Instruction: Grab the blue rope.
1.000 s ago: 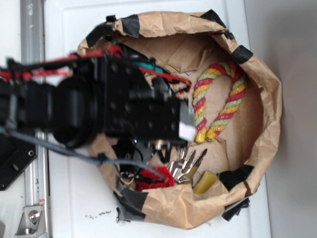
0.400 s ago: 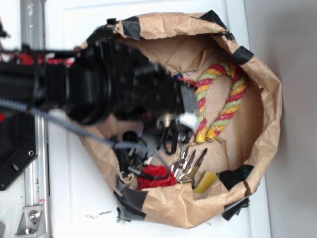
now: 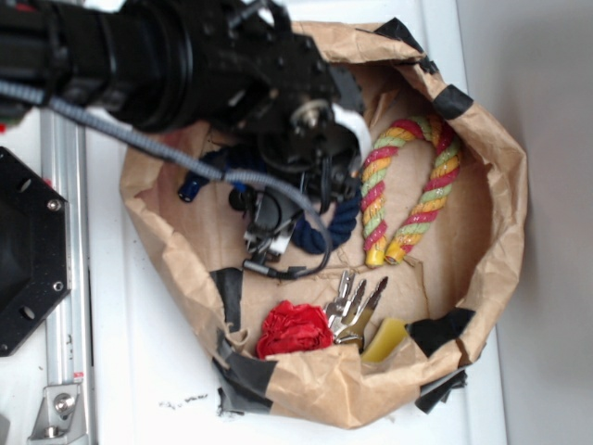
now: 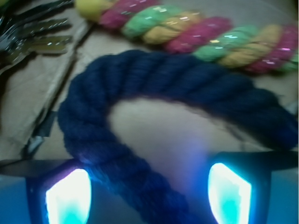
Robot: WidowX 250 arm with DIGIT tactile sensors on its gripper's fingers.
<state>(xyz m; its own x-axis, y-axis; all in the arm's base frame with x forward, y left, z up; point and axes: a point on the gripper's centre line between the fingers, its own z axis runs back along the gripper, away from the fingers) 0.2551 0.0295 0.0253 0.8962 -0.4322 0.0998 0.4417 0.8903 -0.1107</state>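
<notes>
The tool is hovering with its jaws apart over the blue rope, which is lying curved in the paper-lined basket just beside the striped rope. Nothing is gripped yet; descending and closing remain.

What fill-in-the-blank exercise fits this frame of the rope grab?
1. The blue rope bends into a ____ shape.
2. The striped rope lies in a ____ paper bag.
3. The gripper jaws are ____, with rope between them.
4. The keys lie beside a crumpled ____ object.

Answers: U; brown; open; red
</notes>
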